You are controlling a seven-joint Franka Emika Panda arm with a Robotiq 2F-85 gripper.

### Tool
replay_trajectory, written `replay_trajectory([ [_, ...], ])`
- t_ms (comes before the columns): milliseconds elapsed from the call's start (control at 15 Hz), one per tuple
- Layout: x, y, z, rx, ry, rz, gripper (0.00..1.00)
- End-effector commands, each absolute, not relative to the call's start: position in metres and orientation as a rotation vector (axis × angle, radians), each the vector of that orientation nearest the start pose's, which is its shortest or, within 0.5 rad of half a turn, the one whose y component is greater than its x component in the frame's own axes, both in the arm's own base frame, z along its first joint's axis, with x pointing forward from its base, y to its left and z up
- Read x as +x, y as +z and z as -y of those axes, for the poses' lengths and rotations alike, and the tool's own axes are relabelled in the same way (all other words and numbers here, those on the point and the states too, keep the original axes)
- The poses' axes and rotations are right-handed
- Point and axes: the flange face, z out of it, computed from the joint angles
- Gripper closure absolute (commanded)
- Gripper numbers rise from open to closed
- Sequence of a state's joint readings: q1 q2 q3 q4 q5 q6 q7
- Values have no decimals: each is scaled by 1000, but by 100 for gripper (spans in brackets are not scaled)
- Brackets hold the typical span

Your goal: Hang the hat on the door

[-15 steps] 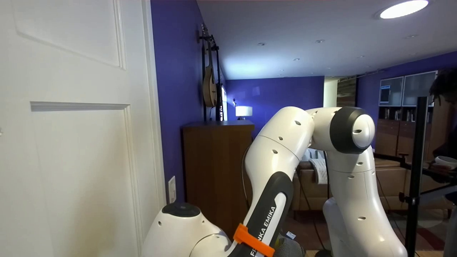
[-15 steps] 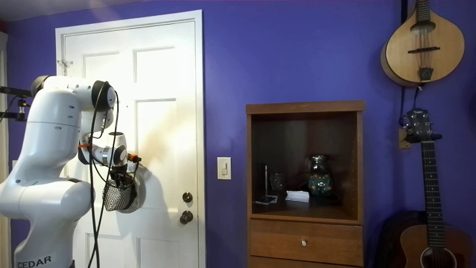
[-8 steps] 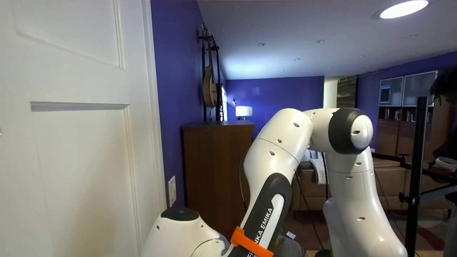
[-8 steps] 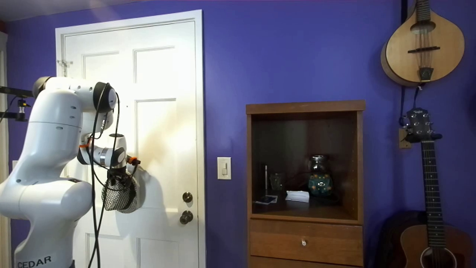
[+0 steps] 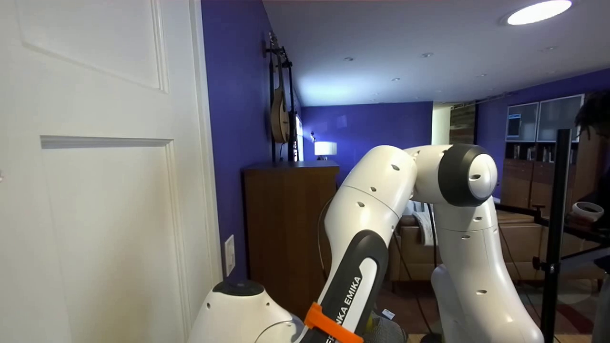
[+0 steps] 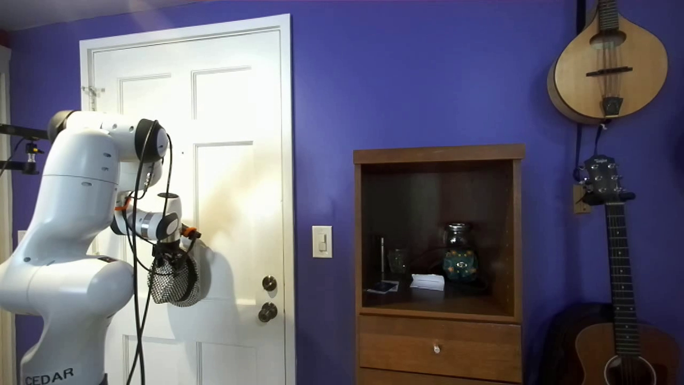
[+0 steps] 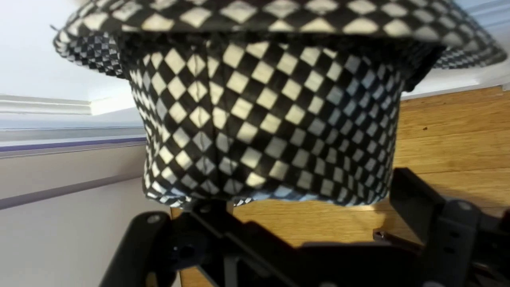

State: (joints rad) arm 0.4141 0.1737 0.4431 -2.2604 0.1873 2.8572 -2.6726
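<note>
Currently, the gripper (image 7: 304,188) is standing with its jaws wide apart in front of the door (image 6: 230,176). The hat (image 7: 271,119) is sitting just by the fingers (image 7: 414,199), crown toward them and brim farther off; whether a finger is touching it, I cannot tell. In an exterior view the hat (image 6: 168,289) is showing just left of the door's middle, and a shadow (image 6: 219,289) is falling on the door to its right; whether hat and door are touching, I cannot tell either. Only the wrist view is bringing out a seam running along the checked crown. Only an exterior view is showing the door's knob (image 6: 267,312) and, right of the door, a jar (image 6: 458,235) inside the wooden cabinet (image 6: 395,345). An exterior view alone is showing a lamp (image 5: 325,148) and a brown sofa (image 5: 522,240), well away from the door.

As for writing, the arm (image 6: 80,203), standing before the door, is bearing "CEDAR" low down, while its forearm (image 5: 350,295) is showing "NKA EMIKA", an orange band (image 5: 332,326) covering letters ahead of it. A guitar (image 6: 624,278), farther right of the door, is carrying headstock lettering too small to read surely.
</note>
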Motion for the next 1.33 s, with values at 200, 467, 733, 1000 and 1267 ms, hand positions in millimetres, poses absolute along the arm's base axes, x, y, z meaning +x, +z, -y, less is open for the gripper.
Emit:
replay_trajectory([
  [200, 379, 353, -431, -243, 666, -2918, 0],
  [467, 376, 362, -427, -227, 646, -2950, 0],
  [733, 371, 378, -422, -219, 626, -2984, 0],
  [1000, 367, 393, -419, -222, 611, -3005, 0],
  [1267, 359, 416, -405, -202, 528, -3011, 0],
])
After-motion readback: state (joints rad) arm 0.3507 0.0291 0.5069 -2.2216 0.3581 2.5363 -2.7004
